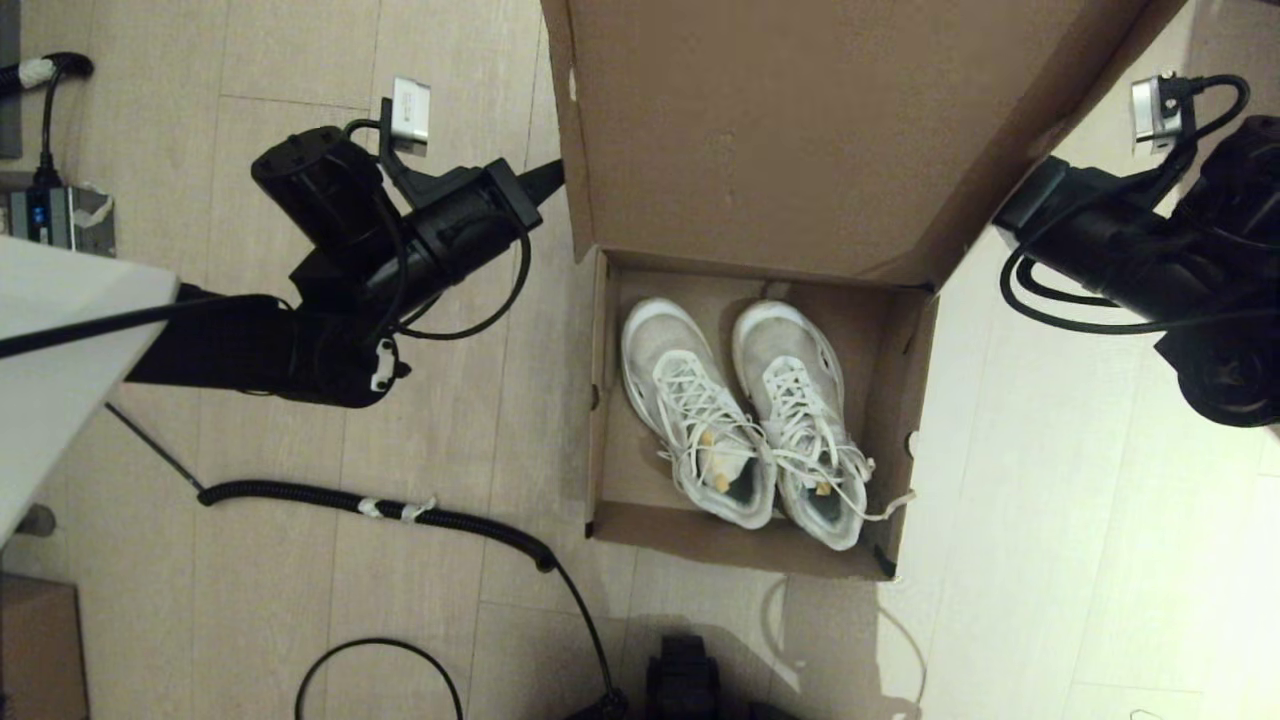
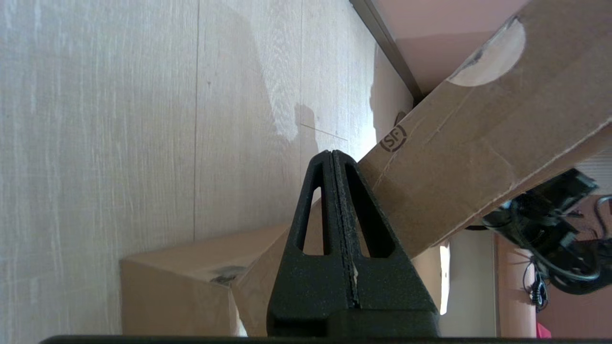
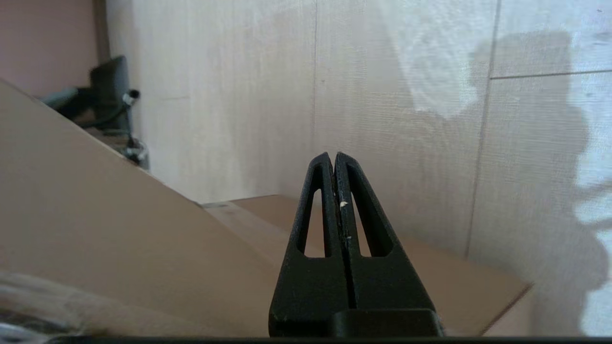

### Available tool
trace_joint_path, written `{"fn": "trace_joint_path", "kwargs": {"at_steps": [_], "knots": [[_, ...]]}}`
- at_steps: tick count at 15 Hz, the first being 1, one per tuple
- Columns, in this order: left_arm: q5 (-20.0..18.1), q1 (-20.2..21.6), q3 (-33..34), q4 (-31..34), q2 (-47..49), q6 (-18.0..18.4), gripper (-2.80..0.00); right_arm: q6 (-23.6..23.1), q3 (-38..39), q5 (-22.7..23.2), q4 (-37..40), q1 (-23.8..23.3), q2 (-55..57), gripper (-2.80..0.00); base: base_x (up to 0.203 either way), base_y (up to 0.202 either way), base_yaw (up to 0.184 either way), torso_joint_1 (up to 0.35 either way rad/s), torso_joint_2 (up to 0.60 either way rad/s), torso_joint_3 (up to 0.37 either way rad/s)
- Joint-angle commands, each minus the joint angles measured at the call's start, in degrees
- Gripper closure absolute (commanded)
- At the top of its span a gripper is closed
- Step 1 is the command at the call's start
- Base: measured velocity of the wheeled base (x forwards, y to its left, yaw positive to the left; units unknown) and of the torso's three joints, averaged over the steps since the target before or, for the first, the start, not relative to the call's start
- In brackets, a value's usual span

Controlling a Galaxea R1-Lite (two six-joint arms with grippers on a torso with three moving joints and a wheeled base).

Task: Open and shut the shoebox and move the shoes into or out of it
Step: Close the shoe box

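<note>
The shoebox (image 1: 720,545) stands on the floor with its hinged lid (image 1: 790,130) raised towards the far side. Inside it the shoes (image 1: 690,400), white lace-up sneakers, lie side by side with toes pointing away. My left gripper (image 1: 552,173) is shut and empty, its tip at the lid's left edge; the left wrist view shows it (image 2: 332,154) against the lid's side flap (image 2: 478,143). My right gripper (image 3: 333,155) is shut and empty beside the lid's right edge (image 3: 95,215). In the head view the lid hides its fingertips.
A black coiled cable (image 1: 400,505) runs across the floor left of the box. A white surface (image 1: 60,350) juts in at the left, with a power unit (image 1: 55,215) behind it. A small brown carton (image 1: 35,640) sits at the lower left corner.
</note>
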Motion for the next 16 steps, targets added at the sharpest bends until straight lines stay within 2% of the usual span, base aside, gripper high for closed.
{"fn": "trace_joint_path", "kwargs": {"at_steps": [1, 10, 16], "knots": [[-0.4, 0.1, -0.1, -0.6, -0.5, -0.2, 0.0, -0.1, -0.6, 0.3, -0.2, 0.1, 1.7, 0.0, 0.0, 0.0, 0.0, 0.0, 0.0, 0.0], [-1.8, 0.4, 2.6, -3.1, -2.3, -0.2, 0.0, 0.1, -2.8, 0.8, -0.7, 0.2, 2.4, 0.0, 0.0, 0.0, 0.0, 0.0, 0.0, 0.0], [-2.1, -0.3, 15.0, -6.3, -7.3, -0.2, 0.0, 0.1, 2.9, 1.3, -0.7, 2.5, -2.3, 0.0, 0.0, 0.0, 0.0, 0.0, 0.0, 0.0]]}}
